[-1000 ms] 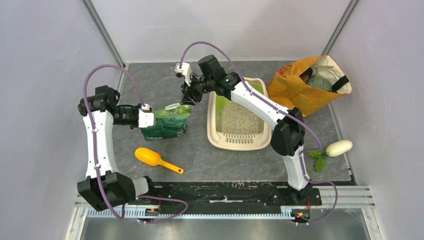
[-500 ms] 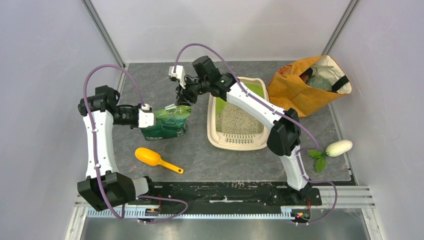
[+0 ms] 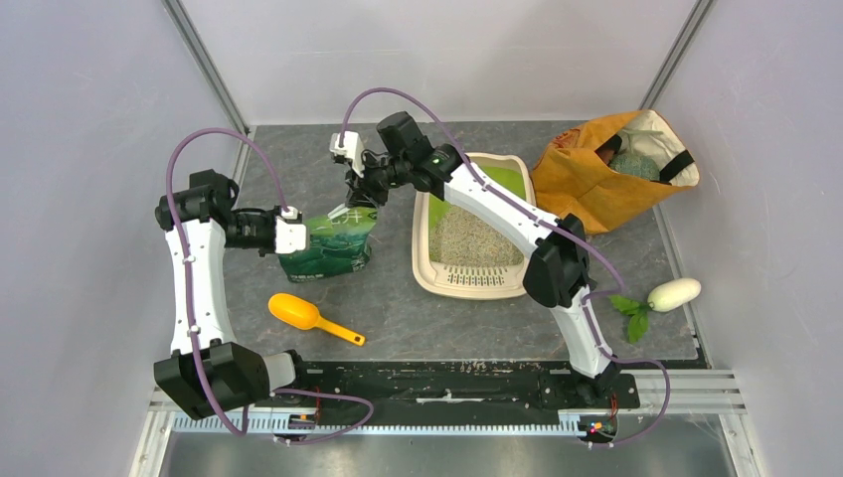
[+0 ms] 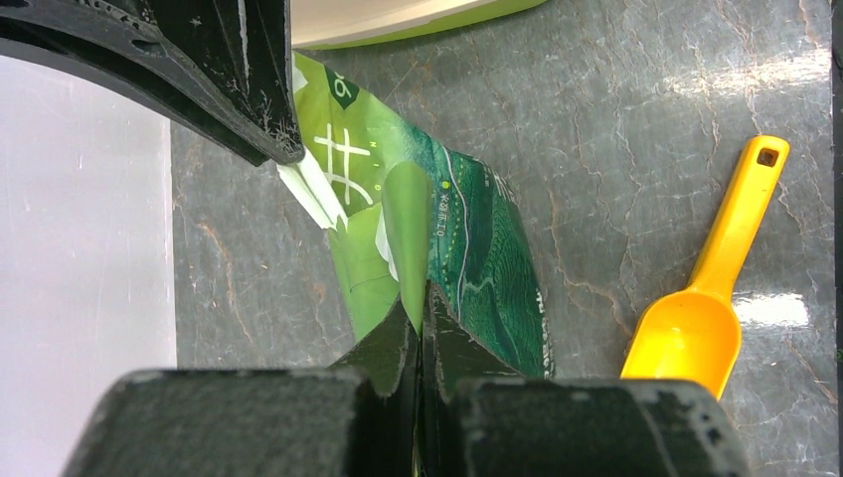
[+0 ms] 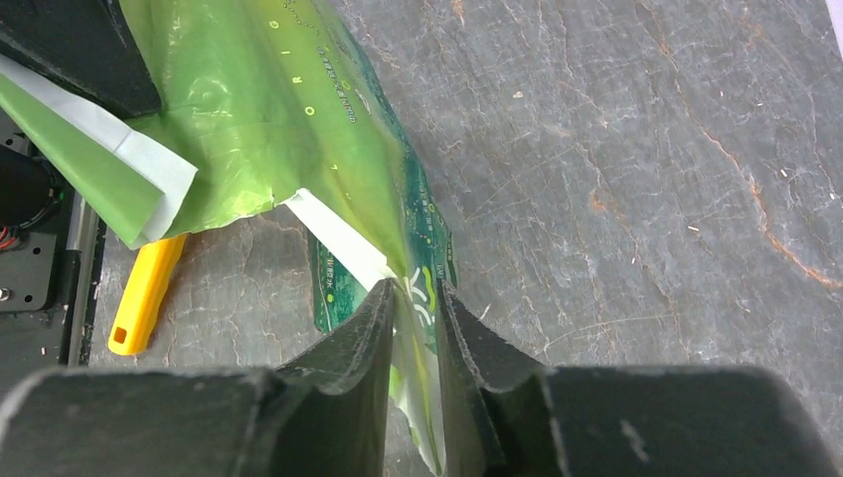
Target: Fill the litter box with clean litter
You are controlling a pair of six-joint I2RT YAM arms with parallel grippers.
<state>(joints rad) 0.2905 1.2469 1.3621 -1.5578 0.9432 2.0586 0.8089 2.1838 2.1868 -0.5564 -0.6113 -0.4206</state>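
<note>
Your left gripper (image 4: pixel 420 298): jaws pressed together, pinching side fold of green litter bag (image 4: pixel 437 214). Your right gripper (image 5: pixel 413 293): jaws nearly together, bag's top edge between them, not yet pinched. Litter box (image 3: pixel 429 273) on grey table (image 3: pixel 398 318), just right of bag; clean litter (image 3: pixel 467 234) spread inside. Yellow scoop (image 3: pixel 298 312) lies nearer arm bases, apart from bag. Orange fabric bag (image 3: pixel 587 189) far right.
</note>
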